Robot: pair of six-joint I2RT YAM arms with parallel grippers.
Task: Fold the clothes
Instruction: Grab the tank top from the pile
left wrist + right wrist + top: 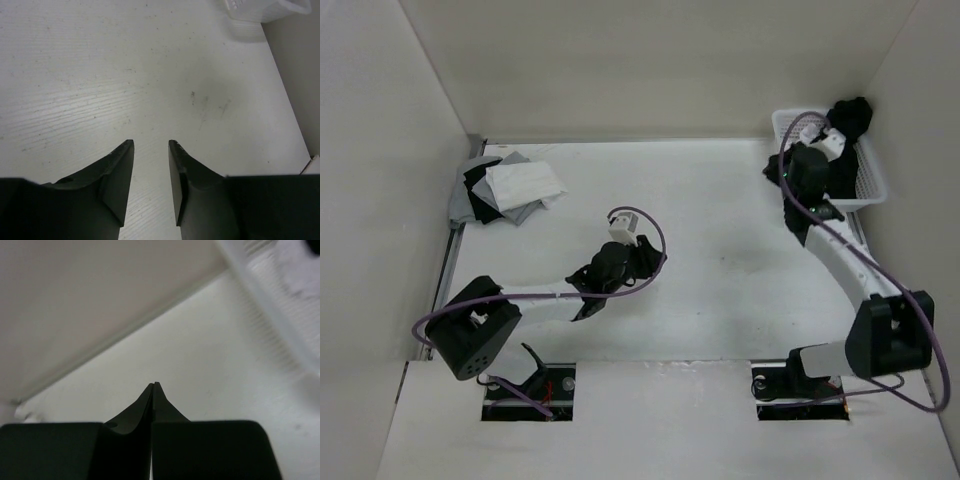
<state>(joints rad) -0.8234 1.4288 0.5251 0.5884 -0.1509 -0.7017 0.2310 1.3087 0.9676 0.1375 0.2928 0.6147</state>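
Note:
The black clothes (851, 118) lie bunched in the white basket (873, 180) at the back right corner, part of them hanging over its far rim. My right gripper (776, 171) hovers just left of that basket, shut with nothing between its fingers; in the right wrist view the right gripper (154, 385) points at bare table and the back wall. My left gripper (651, 262) is over the middle of the table, pointing right. In the left wrist view the left gripper (151, 143) stands open and empty above the tabletop.
A pile of grey, white and black garments (510, 185) sits at the back left by the wall. Walls close the table on the left, back and right. The basket shows as a corner (260, 10) in the left wrist view and as a blurred rim (270, 305) in the right.

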